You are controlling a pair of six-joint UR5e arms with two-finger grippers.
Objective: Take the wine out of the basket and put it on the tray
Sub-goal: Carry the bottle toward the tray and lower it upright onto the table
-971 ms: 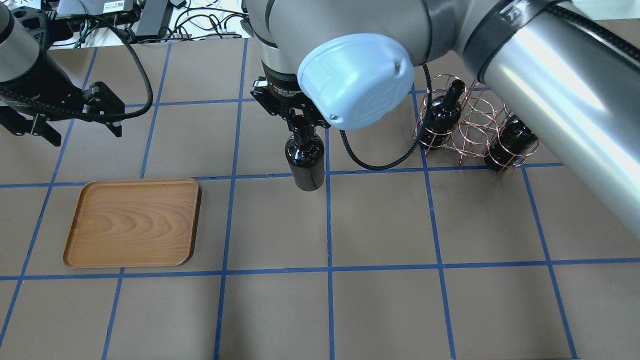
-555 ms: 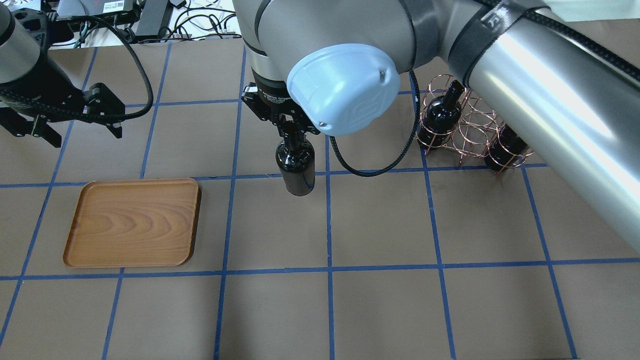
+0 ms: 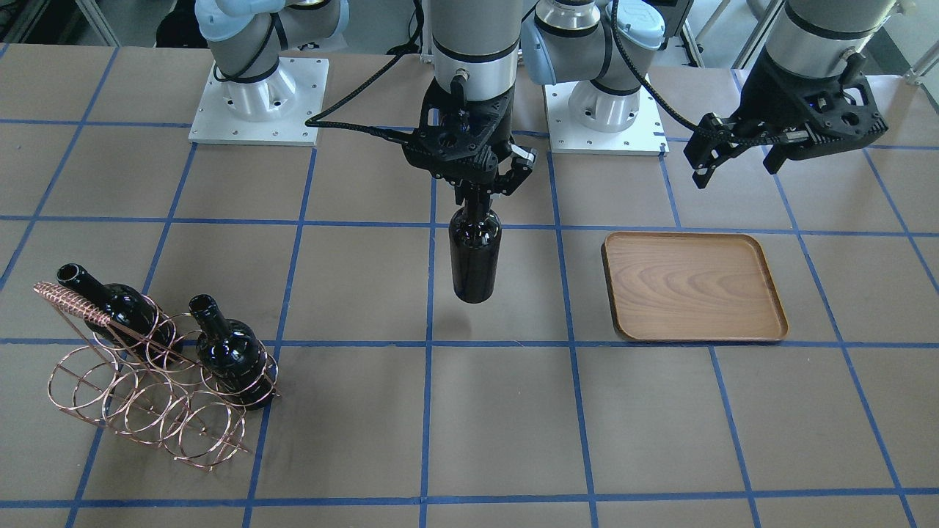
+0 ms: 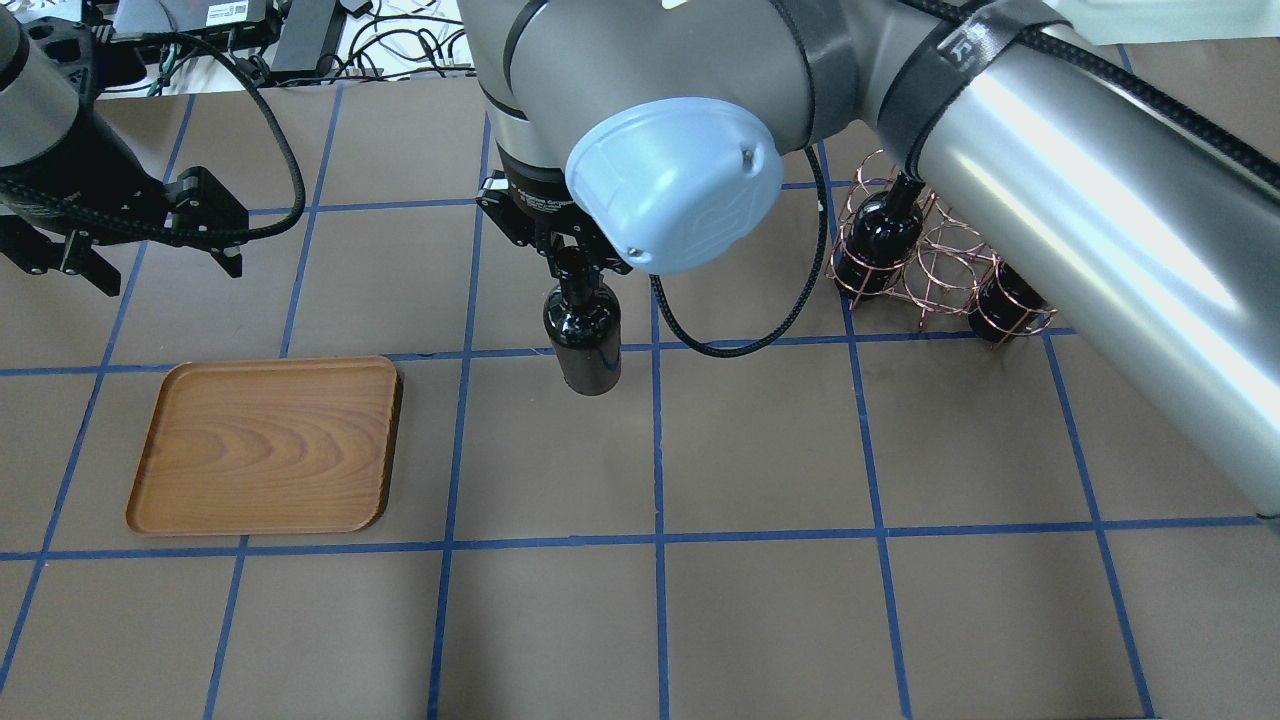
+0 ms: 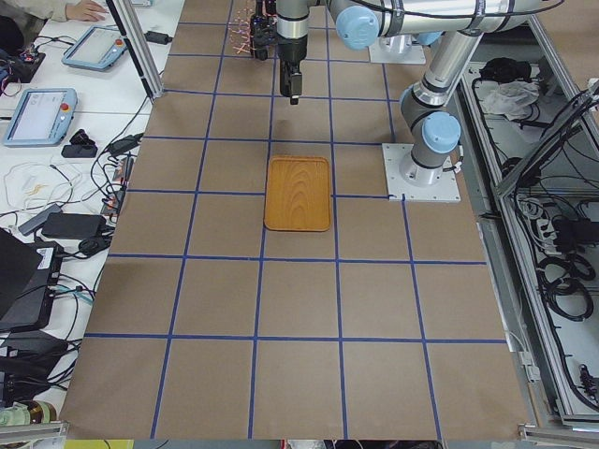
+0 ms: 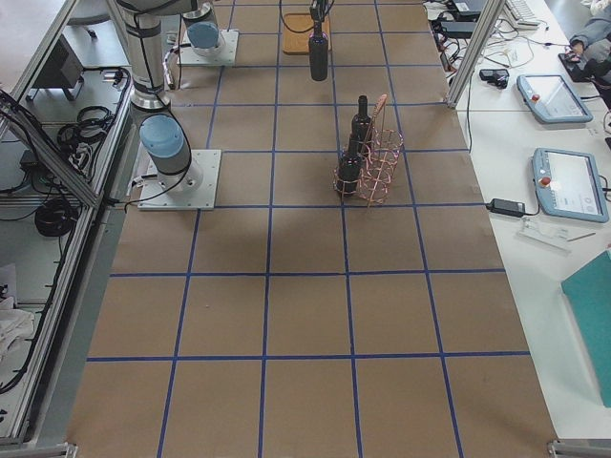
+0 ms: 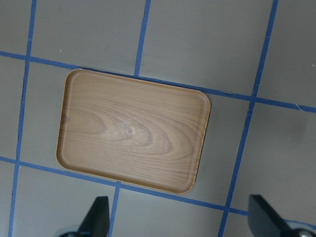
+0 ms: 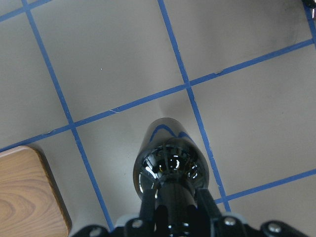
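My right gripper (image 3: 478, 199) (image 4: 575, 262) is shut on the neck of a black wine bottle (image 3: 475, 257) (image 4: 583, 335) (image 8: 169, 170). The bottle hangs upright above the table, between the basket and the tray. The copper wire basket (image 3: 147, 381) (image 4: 935, 255) stands on the table and holds two more black bottles (image 3: 231, 352) (image 3: 117, 308). The brown wooden tray (image 3: 693, 286) (image 4: 268, 443) (image 7: 133, 131) lies flat with nothing on it. My left gripper (image 3: 737, 158) (image 4: 165, 265) (image 7: 177, 224) is open, high above the table behind the tray.
The table is brown paper with a blue tape grid. Cables and devices (image 4: 300, 40) lie past its far edge. In the side views tablets (image 5: 42, 112) (image 6: 573, 181) rest on benches beside the table.
My right gripper has carried the bottle leftward in the overhead view, away from the basket and toward the tray. The left arm has not moved.
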